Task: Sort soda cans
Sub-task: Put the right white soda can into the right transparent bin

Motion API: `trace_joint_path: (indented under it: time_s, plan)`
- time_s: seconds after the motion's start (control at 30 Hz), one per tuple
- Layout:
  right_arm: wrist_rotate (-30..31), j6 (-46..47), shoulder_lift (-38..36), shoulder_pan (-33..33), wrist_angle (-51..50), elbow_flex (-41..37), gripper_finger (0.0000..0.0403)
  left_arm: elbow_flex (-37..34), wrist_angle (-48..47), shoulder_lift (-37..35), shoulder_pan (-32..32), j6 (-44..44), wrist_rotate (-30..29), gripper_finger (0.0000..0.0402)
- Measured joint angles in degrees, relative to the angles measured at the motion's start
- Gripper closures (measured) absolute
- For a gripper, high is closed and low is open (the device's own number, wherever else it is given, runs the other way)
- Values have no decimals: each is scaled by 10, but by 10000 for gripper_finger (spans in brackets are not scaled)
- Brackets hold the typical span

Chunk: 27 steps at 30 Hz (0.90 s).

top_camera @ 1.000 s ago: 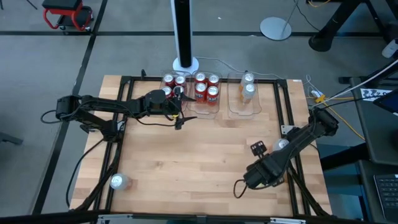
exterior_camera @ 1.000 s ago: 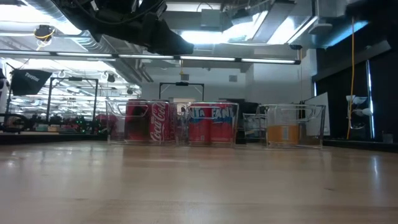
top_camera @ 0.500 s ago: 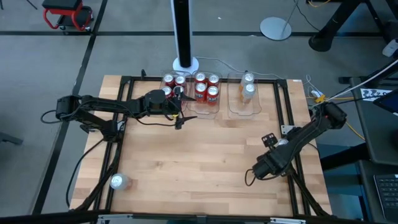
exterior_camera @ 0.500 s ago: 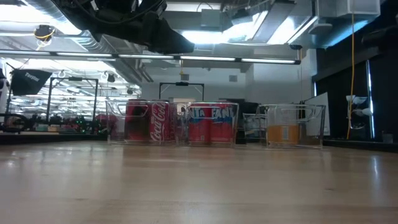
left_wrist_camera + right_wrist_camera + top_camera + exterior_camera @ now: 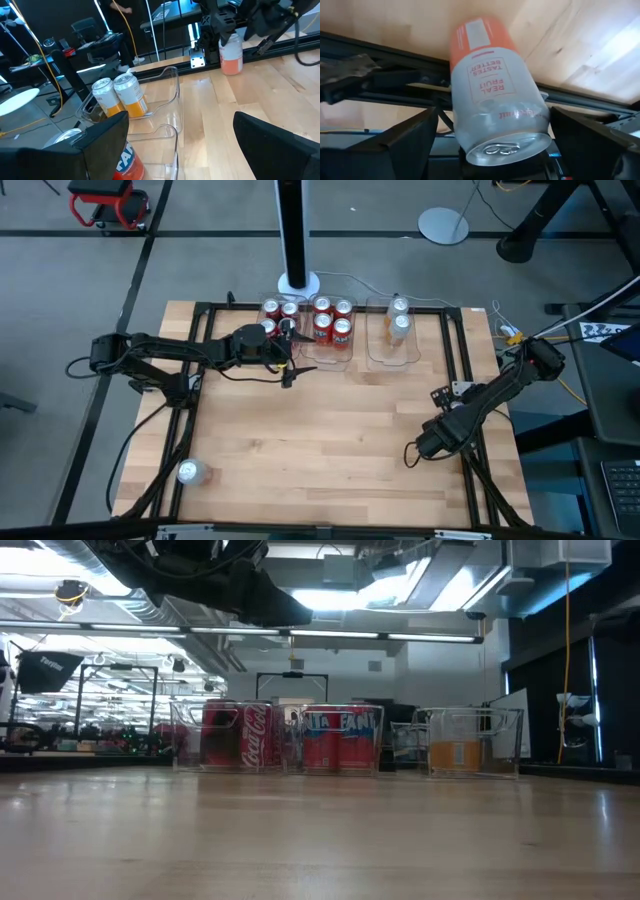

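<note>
Near edge first: one stray can [image 5: 188, 472] standing at the table's [image 5: 320, 450] near left corner, well apart from everything. On the right side, right gripper [image 5: 440, 394] pulled further back toward the right edge than a second ago, arm folded tighter along the frame. Fingers [image 5: 400, 150] spread wide, either side of a pale can with an orange band [image 5: 495, 95], not clamped on it. Readable on that can: "REAL FRUIT" and "TASTES BETTER". Farther off, left gripper [image 5: 291, 355] unmoved beside the bins, fingers apart, empty. At the back, three clear bins [image 5: 392, 352]: red cans [image 5: 240, 735] with Coca-Cola script in the left one, more red cans [image 5: 331, 320] in the middle, two orange cans [image 5: 122, 95] in the right.
</note>
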Motion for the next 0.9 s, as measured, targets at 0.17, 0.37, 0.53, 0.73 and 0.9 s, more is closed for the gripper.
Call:
trace_joint_path:
  time_s: [0.17,0.37,0.53,0.73,0.9]
  plan:
    - [0,0,0,0,0,-17,21,0,0,0,0,0,0,54]
    - [3,-7,0,0,10,-17,21,0,0,0,0,0,0,54]
    - [32,-24,0,0,9,-16,21,0,0,0,0,0,0,54]
    - [33,-26,0,0,1,-16,33,0,-1,0,0,0,0,54]
    - [26,-31,0,0,5,-34,52,0,-1,0,0,0,0,54]
